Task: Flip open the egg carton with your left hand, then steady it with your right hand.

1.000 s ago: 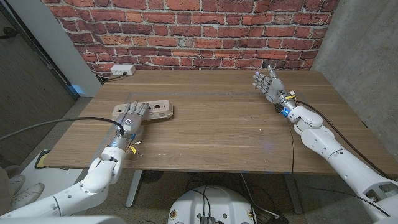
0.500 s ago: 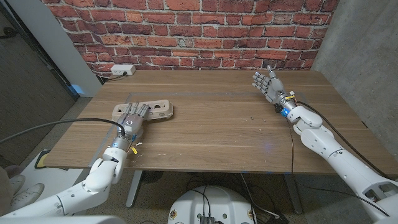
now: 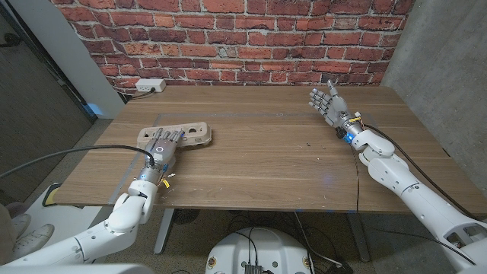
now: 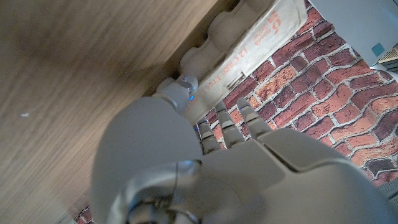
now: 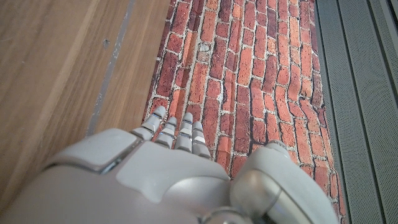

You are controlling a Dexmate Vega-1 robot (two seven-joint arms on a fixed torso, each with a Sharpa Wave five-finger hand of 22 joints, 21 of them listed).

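Left hand (image 3: 161, 147) at left of the head view, fingers (image 3: 167, 136) reaching onto the near edge of the egg carton (image 3: 183, 135); whether they grip it I cannot tell; the carton lies closed and flat on the wooden table (image 3: 259, 152), left of centre; in the left wrist view, fingers (image 4: 231, 124) sit just beside the carton (image 4: 249, 46); right hand (image 3: 329, 104) at upper right, well apart, fingers spread, holding nothing; brick wall (image 3: 251, 38) behind.

Lighting is even, diffuse and moderately bright, with soft, faint shadows. The brown wooden table (image 3: 266, 152) carries a mild sheen, without hard glare. The head view is sharp. In both wrist views, the near grey hand surfaces are blurred.
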